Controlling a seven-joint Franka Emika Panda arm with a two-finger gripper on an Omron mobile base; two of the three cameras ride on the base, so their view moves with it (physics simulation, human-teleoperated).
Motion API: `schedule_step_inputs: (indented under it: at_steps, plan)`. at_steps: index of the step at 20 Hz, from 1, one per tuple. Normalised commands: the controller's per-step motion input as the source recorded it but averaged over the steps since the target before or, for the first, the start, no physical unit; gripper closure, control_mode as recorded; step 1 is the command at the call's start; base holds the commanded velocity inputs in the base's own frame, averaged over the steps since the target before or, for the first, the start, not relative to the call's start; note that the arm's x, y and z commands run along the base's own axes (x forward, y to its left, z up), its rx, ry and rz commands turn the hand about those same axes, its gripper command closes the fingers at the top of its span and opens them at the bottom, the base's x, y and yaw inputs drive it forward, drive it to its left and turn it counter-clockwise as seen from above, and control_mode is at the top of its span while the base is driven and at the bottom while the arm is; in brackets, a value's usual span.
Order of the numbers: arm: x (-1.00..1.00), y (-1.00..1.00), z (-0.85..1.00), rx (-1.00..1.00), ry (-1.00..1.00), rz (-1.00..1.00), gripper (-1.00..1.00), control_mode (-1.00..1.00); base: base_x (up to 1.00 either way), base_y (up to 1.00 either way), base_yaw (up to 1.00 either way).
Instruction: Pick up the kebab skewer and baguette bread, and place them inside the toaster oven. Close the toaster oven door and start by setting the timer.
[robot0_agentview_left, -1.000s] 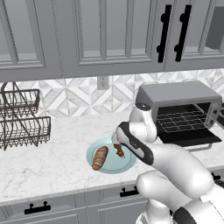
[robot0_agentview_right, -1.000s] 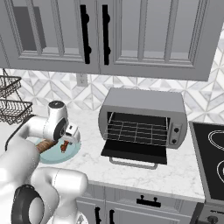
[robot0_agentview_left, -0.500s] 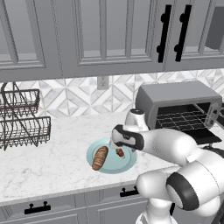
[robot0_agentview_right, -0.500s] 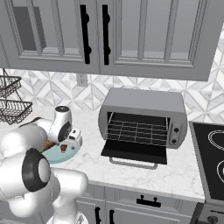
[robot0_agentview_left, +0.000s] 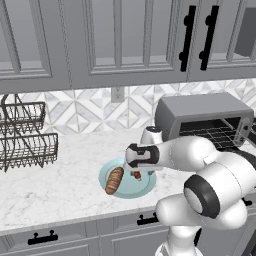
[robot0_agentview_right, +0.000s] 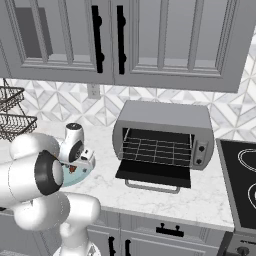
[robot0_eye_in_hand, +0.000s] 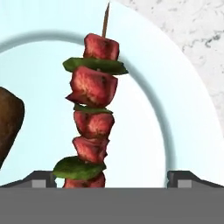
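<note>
one kebab skewer (robot0_eye_in_hand: 92, 118) and one baguette bread (robot0_agentview_left: 114, 180) lie side by side on one pale blue plate (robot0_agentview_left: 145, 187) on the surface (robot0_agentview_left: 65, 180). the hand (robot0_eye_in_hand: 112, 178) hangs spread wide just over the skewer, pinching nothing. one toaster oven (robot0_agentview_right: 162, 135) stands apart, its door (robot0_agentview_right: 152, 174) dropped open. no writing is legible.

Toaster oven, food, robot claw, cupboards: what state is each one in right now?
toaster oven door: dropped open.
toaster oven: wire rack bare.
kebab skewer: lying on the plate, not gripped.
baguette bread: lying on the same plate, untouched.
gripper: open, just above the skewer, fingertips either side.
upper cabinets: doors shut.
</note>
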Motion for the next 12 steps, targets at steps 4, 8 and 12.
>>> schedule_step_inputs:
  at_steps: [4,8,12]
  plan:
    - [0.0,0.07,-0.18,0.0,0.0,0.0,-1.0,-1.0,0.0,0.0,0.0]
    - [0.0,0.12,-0.39,0.0,0.05,0.0,1.0,-1.0,0.0,0.0,0.0]
    - [0.0,0.0,-0.22,0.0,0.02,0.0,1.0,-1.0,0.0,0.0,0.0]
